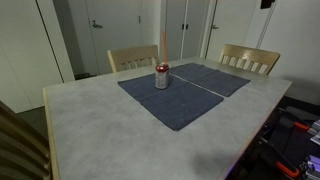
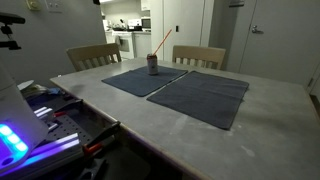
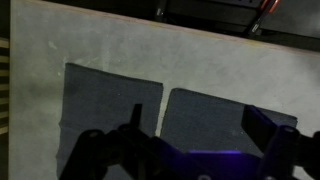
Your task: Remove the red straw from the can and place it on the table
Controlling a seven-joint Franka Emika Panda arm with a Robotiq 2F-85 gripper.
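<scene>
Red straw stands almost upright in the can in an exterior view, showing only as a faint pink line. The can sits on a dark placemat toward the far side of the table, with wooden chairs behind it. In an exterior view, the straw leans out of the can toward a chair. Part of the arm appears in an exterior view. In the wrist view, the claw hangs over two placemats, its fingers spread wide with nothing between them, so it is released. The straw is very thin, so a pinch could miss it or let it slip. A sideways pull would likely tip the light can. The arm looks poised high above the table, facing down, well apart from the can.
</scene>
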